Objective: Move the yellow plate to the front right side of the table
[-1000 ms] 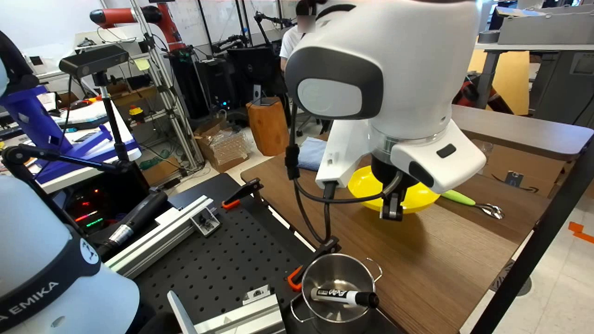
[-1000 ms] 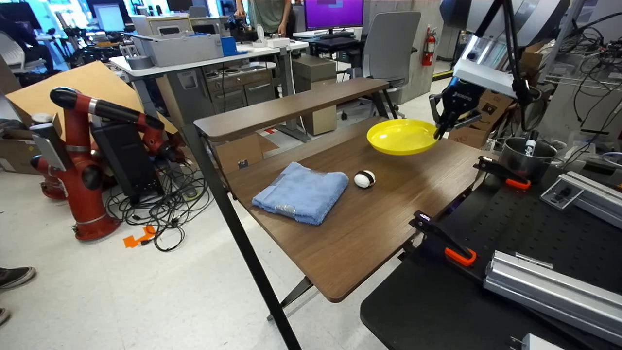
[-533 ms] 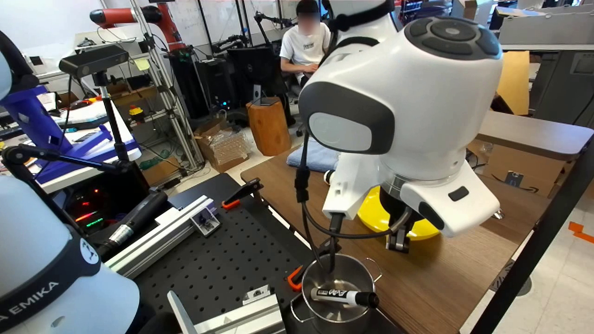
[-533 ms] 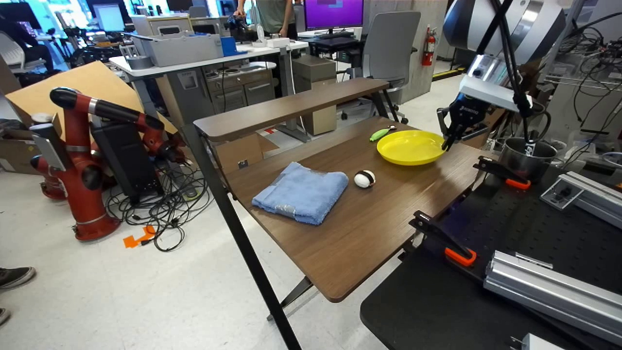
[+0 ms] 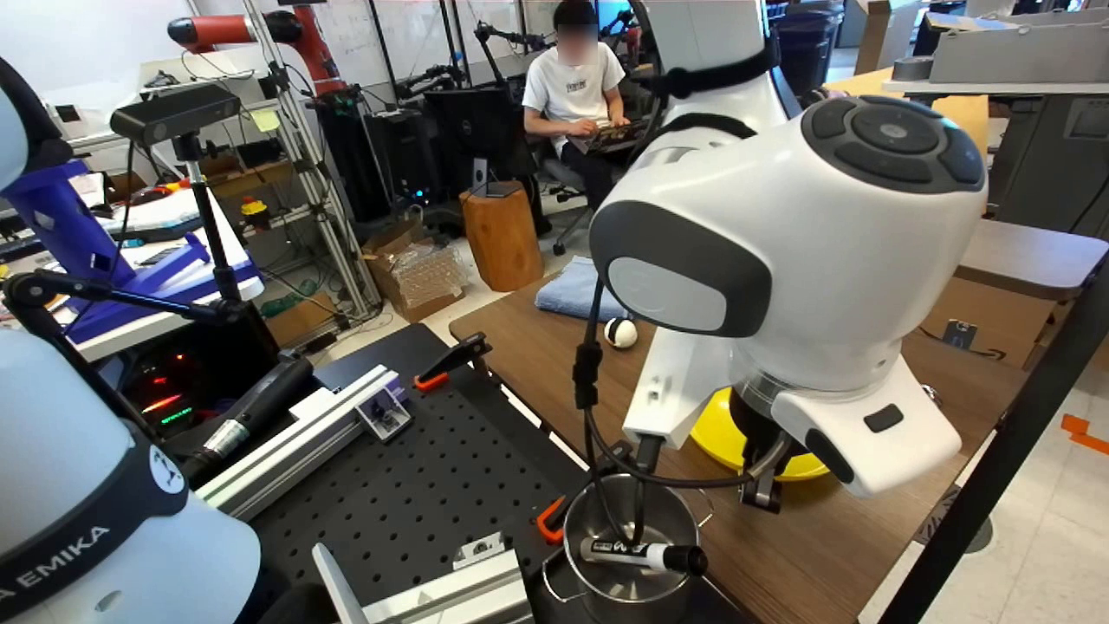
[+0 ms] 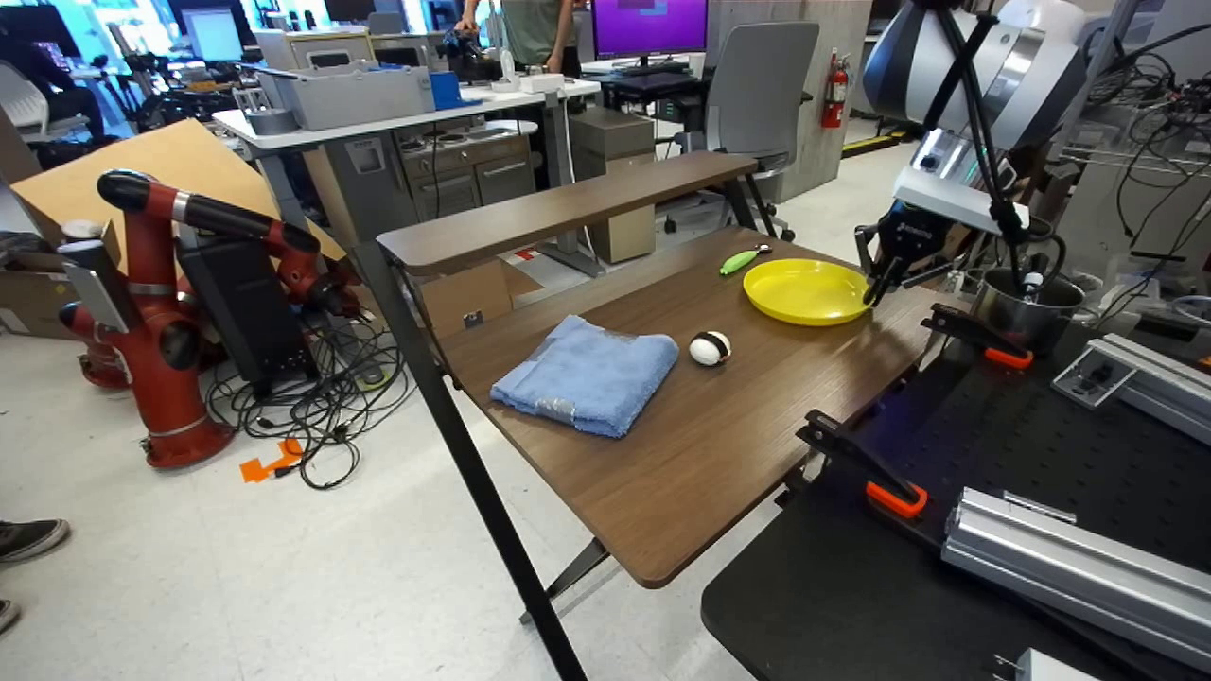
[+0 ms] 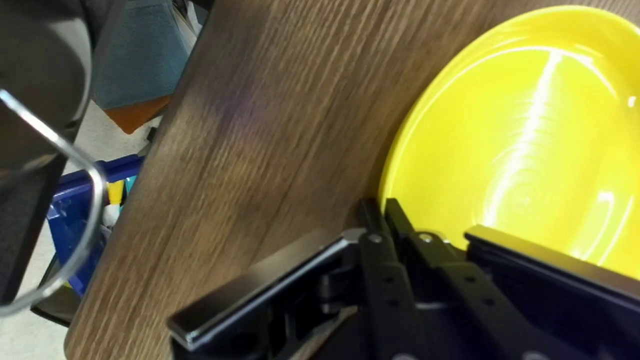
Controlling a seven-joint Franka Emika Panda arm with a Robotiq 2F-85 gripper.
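The yellow plate (image 6: 802, 291) lies flat over the brown wood-grain table (image 6: 700, 463), low near the end by the steel pot. I cannot tell whether it touches the tabletop. My gripper (image 6: 872, 297) holds it by the rim on the side toward the black board. In the wrist view the gripper (image 7: 382, 206) has its two fingers close on either side of the rim of the yellow plate (image 7: 530, 140). In an exterior view the arm hides most of the yellow plate (image 5: 721, 438), and the gripper (image 5: 761, 496) shows just below the wrist.
A steel pot (image 5: 591, 513) with a marker (image 5: 641, 555) stands beside the table's edge. A green-handled scoop (image 6: 742, 261), a striped ball (image 6: 710, 348) and a blue towel (image 6: 591, 378) lie on the table. An orange-black clamp (image 6: 894, 497) grips the edge. A raised shelf (image 6: 577, 200) runs behind.
My gripper has lowered the plate toward the tabletop and shifted it toward the pot's end of the table. The green scoop and the ball have come into view from behind plate and arm.
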